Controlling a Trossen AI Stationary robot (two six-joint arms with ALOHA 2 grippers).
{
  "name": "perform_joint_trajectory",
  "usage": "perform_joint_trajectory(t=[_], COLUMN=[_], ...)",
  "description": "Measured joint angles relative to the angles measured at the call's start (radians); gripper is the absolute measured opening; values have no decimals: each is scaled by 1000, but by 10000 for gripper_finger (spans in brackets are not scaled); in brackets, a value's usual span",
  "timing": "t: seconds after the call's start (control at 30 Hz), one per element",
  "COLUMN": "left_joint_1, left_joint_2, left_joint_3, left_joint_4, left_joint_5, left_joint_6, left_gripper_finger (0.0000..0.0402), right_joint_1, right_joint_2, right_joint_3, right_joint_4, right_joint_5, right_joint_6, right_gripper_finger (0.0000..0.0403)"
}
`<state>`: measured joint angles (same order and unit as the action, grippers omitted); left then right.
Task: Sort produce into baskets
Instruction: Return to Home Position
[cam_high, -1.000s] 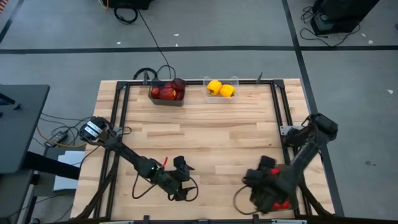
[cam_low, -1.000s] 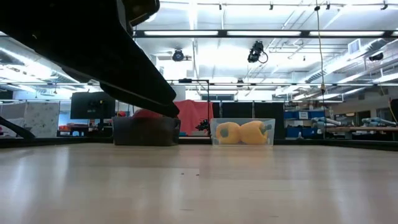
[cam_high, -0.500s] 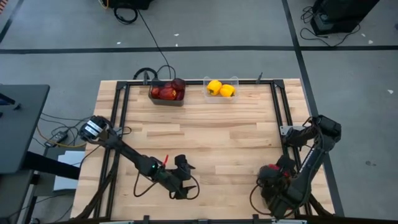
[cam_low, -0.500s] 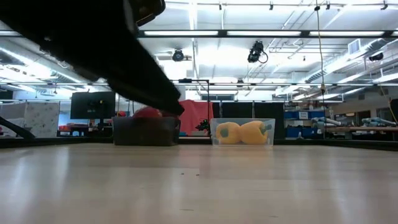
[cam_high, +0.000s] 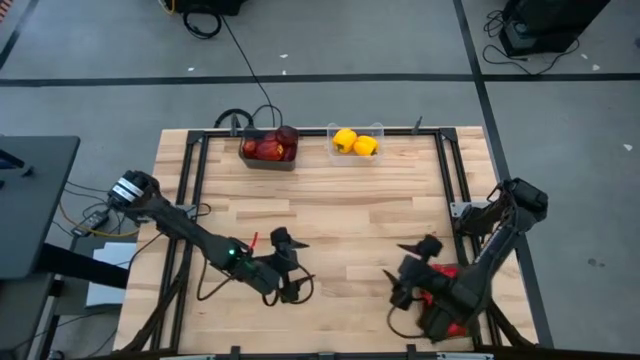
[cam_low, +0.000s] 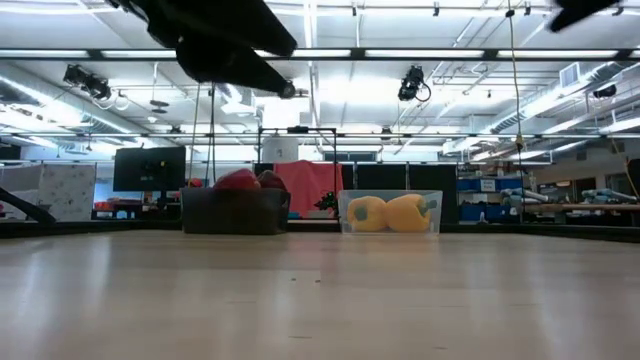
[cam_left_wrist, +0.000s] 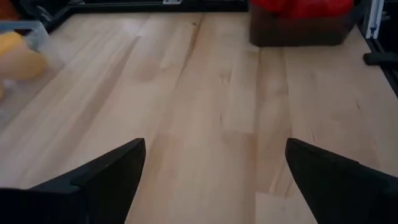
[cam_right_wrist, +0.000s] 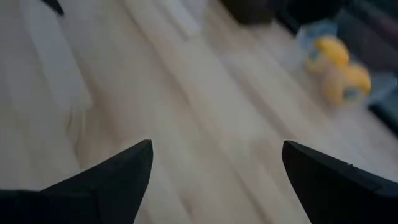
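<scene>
Red produce (cam_high: 270, 146) heaps the dark bin (cam_high: 268, 164) at the far edge of the bench (cam_high: 340, 210). Two yellow peppers (cam_high: 354, 143) sit in the clear bin (cam_high: 383, 131) just beside it. I see no loose piece on the boards between them and me. A third bin I cannot make out: my right arm folds over the near right corner.

From this I judge the sorting done and the step in hand to be the return to my rest pose.

My left end effector (cam_high: 292, 266) hangs over the near middle of the bench, fingers spread wide, gripping and touching nothing. The left wrist view shows only bare wood between them. My right end effector (cam_high: 405, 272) hangs near it, to its right, likewise spread wide and empty.

The next move, as I reckon it, calls for stretching both arms out toward the middle of the bench. The right arm should lift clear of whatever sits beneath it, and the two end effectors should pass well apart.
</scene>
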<state>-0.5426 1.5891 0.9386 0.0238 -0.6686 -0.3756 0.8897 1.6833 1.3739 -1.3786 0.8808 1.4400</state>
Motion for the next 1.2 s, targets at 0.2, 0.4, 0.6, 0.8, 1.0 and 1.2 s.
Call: perform_joint_trajectory(t=[0.2,0.4,0.6,0.8,1.0,1.2], left_joint_1=[12,14,45,98,227,414], left_joint_2=[-104,-237,-420,-551,-645,-762], left_joint_3=[0,-50,-253,-571,-672,-672], left_joint_4=[-133,-184,-139,301,395,370], left_joint_5=[-15,-58,-93,-26,65,250], left_joint_6=[11,32,105,156,222,289], left_gripper_finger=[392,392,392,392,392,392], right_joint_1=[-145,-324,-460,-556,-651,-748], right_joint_2=[0,0,0,0,-21,-159], right_joint_3=[-53,-144,-240,-325,-430,-569], right_joint_4=[266,752,1309,1591,1763,1881], right_joint_5=[62,-45,-270,-421,-598,-715], right_joint_6=[-309,-729,-1151,-1314,-1356,-1381], right_gripper_finger=[367,349,292,175,34,28])
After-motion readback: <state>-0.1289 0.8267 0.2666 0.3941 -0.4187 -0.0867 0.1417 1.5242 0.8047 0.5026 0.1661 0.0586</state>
